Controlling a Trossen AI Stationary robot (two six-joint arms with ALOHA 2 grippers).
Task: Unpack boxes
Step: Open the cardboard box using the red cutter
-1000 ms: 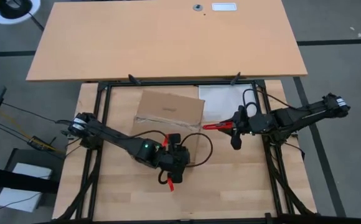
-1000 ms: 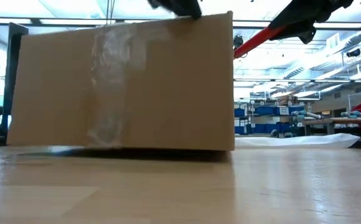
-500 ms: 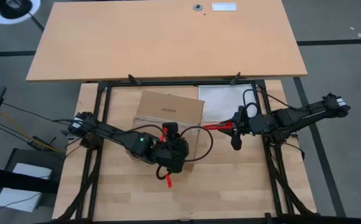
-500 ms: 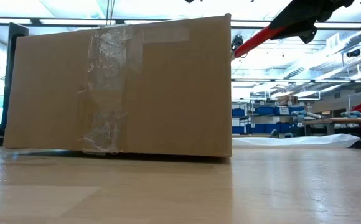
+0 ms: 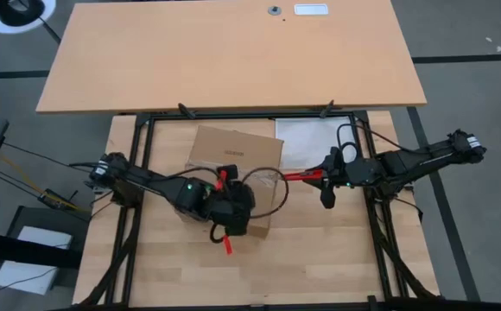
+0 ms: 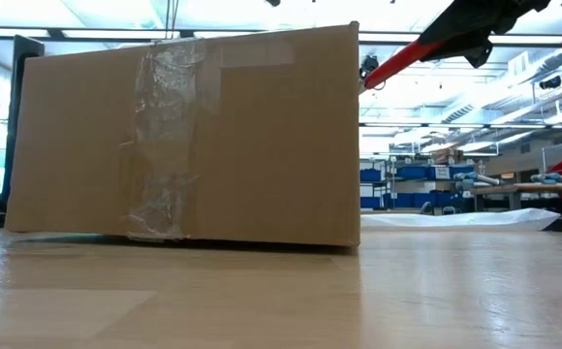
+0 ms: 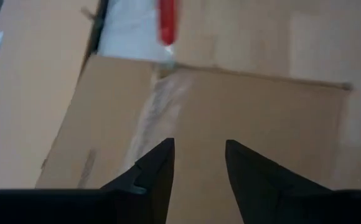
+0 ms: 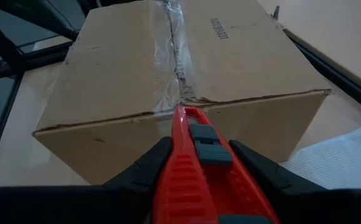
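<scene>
The brown cardboard box [image 5: 233,160] stands on the table with its flaps down and clear tape along the top seam [image 8: 174,56]. Its near side fills the low view [image 6: 184,136]. My left gripper [image 5: 237,206] hangs open over the near part of the box top [image 7: 261,124], the fingers [image 7: 159,168] clear of the cardboard. My right gripper [image 5: 326,177] waits level at the box's right side, shut on a red box cutter [image 8: 193,162]. The cutter's tip [image 6: 370,81] points at the box's right end; whether it touches the box I cannot tell. My right gripper pinches the cutter's red handle [image 8: 196,186] between its two fingers [image 8: 140,171], which lie along the cutter's two sides. It comes roughly level from the table's right. The cutter sticks out ahead of the fingers, lifted clear of the table, its slider facing up.
A white sheet [image 5: 311,142] lies flat on the table to the right of the box. A black cable [image 5: 272,186] loops from my left arm over the box top. A larger wooden table [image 5: 233,52] stands beyond the far edge. Bare tabletop [image 5: 337,259] lies near right.
My left gripper has risen off the near top edge of the box and drawn toward the table's left and far edges, tipping further down; it has left the low view. The box has shifted slightly and settled. My right gripper keeps still.
</scene>
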